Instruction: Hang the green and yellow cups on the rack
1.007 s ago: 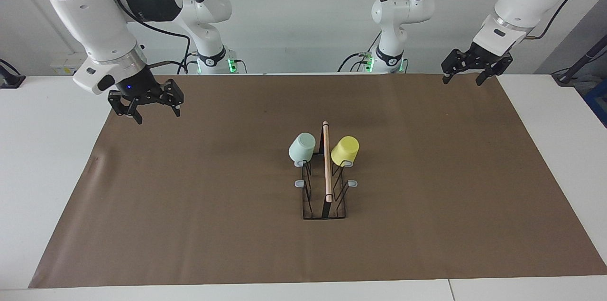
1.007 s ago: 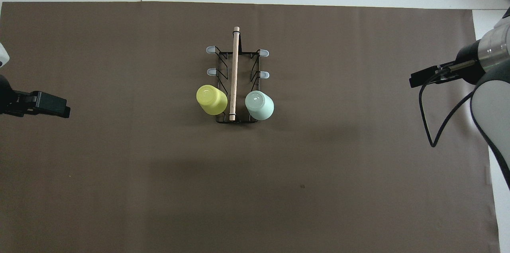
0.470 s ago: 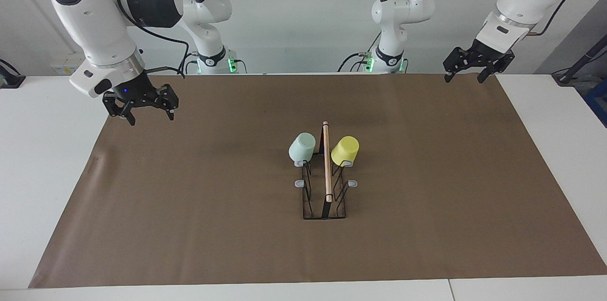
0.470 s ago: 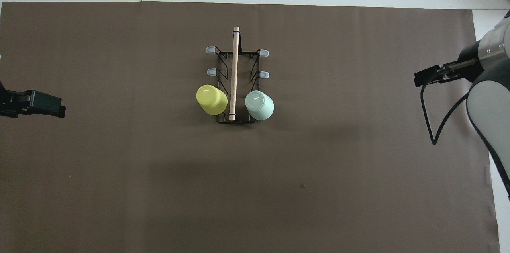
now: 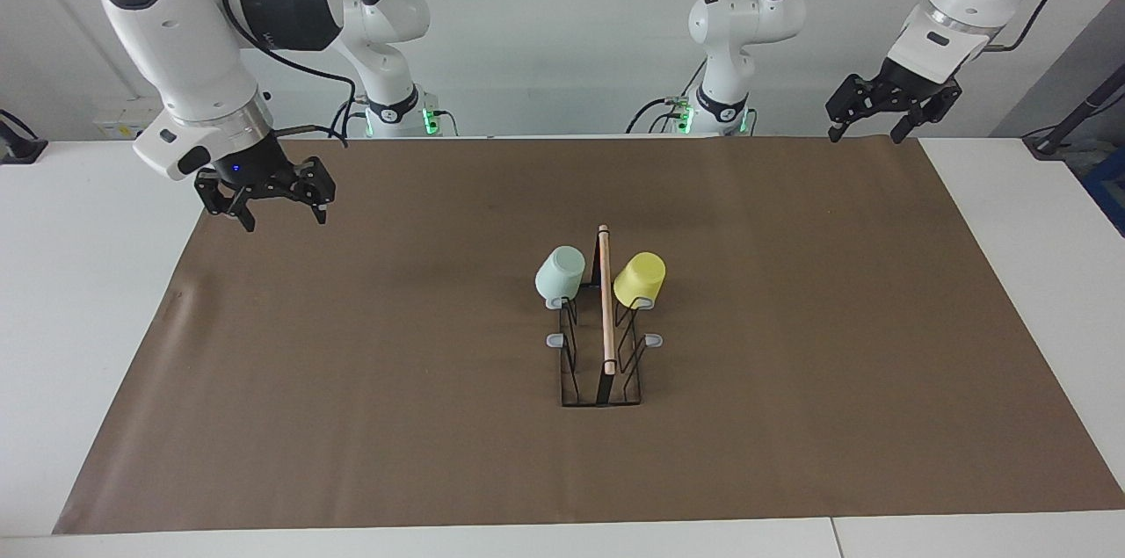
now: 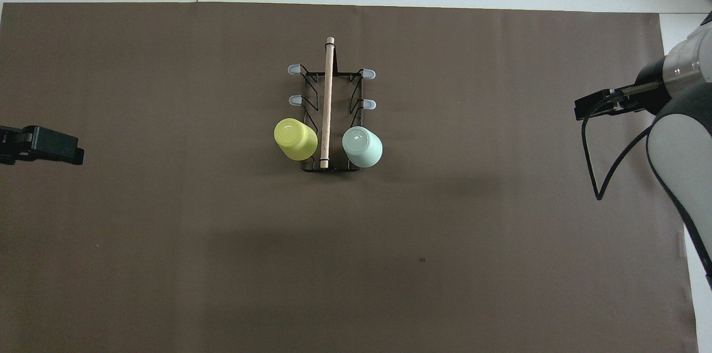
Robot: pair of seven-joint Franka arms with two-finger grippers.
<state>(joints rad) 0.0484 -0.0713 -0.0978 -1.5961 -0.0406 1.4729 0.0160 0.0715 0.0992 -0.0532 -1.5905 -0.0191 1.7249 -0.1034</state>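
The black wire rack (image 5: pixel 606 312) with a wooden rod on top stands mid-mat; it also shows in the overhead view (image 6: pixel 327 97). The mint green cup (image 5: pixel 560 274) (image 6: pixel 362 147) hangs upside down on the prong nearest the robots, on the side toward the right arm's end. The yellow cup (image 5: pixel 640 279) (image 6: pixel 295 139) hangs the same way on the side toward the left arm's end. My right gripper (image 5: pixel 283 222) is open and empty, in the air over the mat's edge at its own end. My left gripper (image 5: pixel 865 137) is open and empty, over the mat near its own end.
A brown mat (image 5: pixel 352 365) covers most of the white table (image 5: pixel 88 277). Other grey-tipped prongs of the rack (image 5: pixel 556 340) (image 5: pixel 654 339) carry nothing.
The left gripper has drawn a little farther away from the rack toward its own end of the table, also rising. The cups and the rack have not moved.
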